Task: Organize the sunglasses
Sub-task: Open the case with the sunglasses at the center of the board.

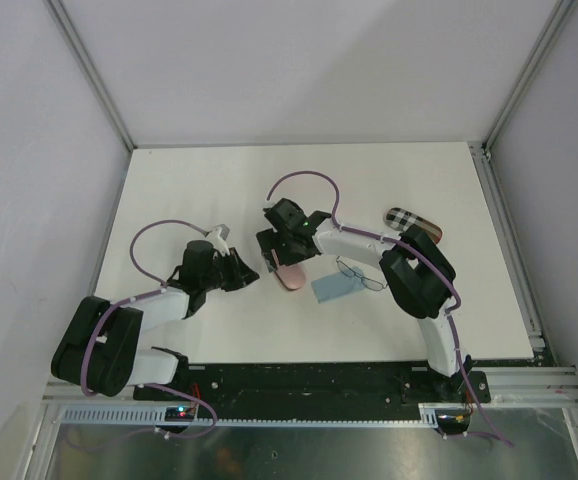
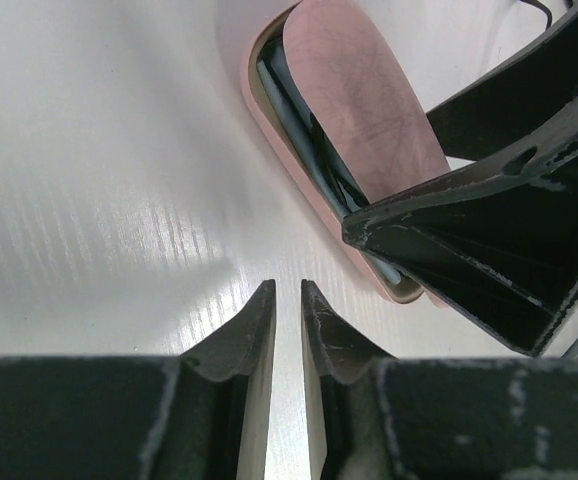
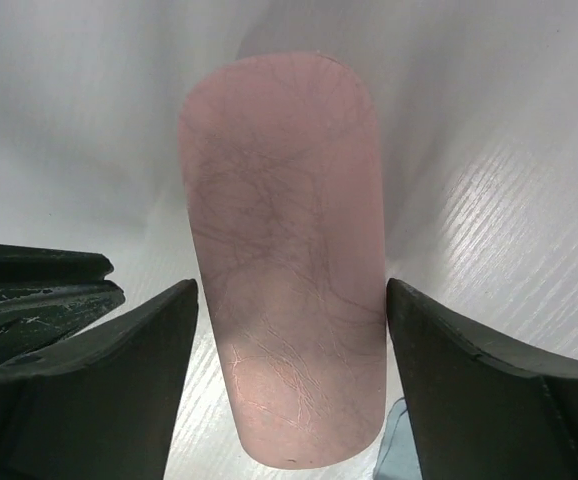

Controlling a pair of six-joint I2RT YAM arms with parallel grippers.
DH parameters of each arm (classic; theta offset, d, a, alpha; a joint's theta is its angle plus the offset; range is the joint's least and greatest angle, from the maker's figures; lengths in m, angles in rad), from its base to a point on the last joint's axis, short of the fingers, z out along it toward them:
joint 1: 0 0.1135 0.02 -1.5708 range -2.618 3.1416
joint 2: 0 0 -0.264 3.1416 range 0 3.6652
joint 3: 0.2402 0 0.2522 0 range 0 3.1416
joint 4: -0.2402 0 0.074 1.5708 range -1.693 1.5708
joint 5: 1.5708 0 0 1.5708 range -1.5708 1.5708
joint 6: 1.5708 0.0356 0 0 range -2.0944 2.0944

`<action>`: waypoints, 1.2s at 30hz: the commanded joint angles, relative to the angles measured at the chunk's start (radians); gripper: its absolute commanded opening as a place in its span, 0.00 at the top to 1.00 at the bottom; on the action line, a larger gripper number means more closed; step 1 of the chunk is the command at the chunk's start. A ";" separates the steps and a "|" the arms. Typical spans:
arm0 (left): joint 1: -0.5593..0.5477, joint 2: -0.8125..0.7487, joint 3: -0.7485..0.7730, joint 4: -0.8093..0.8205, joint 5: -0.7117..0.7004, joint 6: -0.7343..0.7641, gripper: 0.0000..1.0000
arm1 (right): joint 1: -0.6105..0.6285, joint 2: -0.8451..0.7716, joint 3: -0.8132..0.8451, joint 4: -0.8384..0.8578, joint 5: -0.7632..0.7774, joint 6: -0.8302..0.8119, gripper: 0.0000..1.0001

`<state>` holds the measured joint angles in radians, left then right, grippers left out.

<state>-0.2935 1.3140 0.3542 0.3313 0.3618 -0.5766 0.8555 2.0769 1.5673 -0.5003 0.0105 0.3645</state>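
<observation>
Straddling the pink case (image 3: 284, 250) with my right gripper (image 3: 291, 290): the fingers stand wide apart, one at each long edge of the lid, and the lid fills the space between them. In the right wrist view the pads line up with the lid's edges. I cannot tell whether they press on it.

The lid is tilted up along one side. Through that opening the left wrist view shows the black pair (image 2: 287, 100) lying inside the case, under the lid and so directly below my right fingers. Neither finger touches the pair itself.

My left gripper (image 2: 287, 292) sits low over the table (image 1: 219, 190), just beside the case on its left, tips pointing towards it. Its fingers are nearly together with only a thin slit between them and nothing in the slit. There is bare table between the tips and the case rim, so no contact.

The wire pair (image 1: 361, 273) lies unfolded on the table to the right of the case, at the far corner of the blue cloth (image 1: 331, 289). It seems to overlap the cloth slightly. It sits beside my right forearm, apart from both sets of fingers.

The checkered case (image 1: 412, 222) is farther right, by my right elbow.
</observation>
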 commanded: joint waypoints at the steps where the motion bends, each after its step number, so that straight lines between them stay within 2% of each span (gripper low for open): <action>1: 0.008 -0.017 -0.001 0.031 -0.008 -0.010 0.80 | 0.005 0.005 0.020 -0.012 0.004 -0.013 0.25; 4: 0.008 -0.013 0.007 0.036 -0.012 -0.016 0.77 | 0.002 -0.001 0.013 -0.009 0.002 -0.009 0.36; 10: 0.008 0.026 0.029 0.082 0.014 -0.049 0.62 | -0.014 -0.057 -0.056 0.045 -0.085 0.021 0.42; 16: 0.008 0.088 0.033 0.148 0.046 -0.082 0.54 | -0.022 -0.105 -0.143 0.124 -0.134 0.066 0.44; 28: 0.007 0.189 0.039 0.224 0.069 -0.096 0.50 | 0.013 -0.114 -0.166 0.152 -0.154 0.100 0.44; 30: 0.007 0.197 0.039 0.227 0.072 -0.094 0.55 | 0.015 -0.116 -0.170 0.154 -0.157 0.104 0.44; 36: 0.007 0.211 0.033 0.229 0.068 -0.077 0.86 | -0.004 -0.157 -0.221 0.220 -0.224 0.158 0.47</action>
<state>-0.2905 1.5101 0.3687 0.5350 0.4324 -0.6727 0.8581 1.9907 1.3907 -0.3382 -0.1272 0.4652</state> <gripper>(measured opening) 0.203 0.662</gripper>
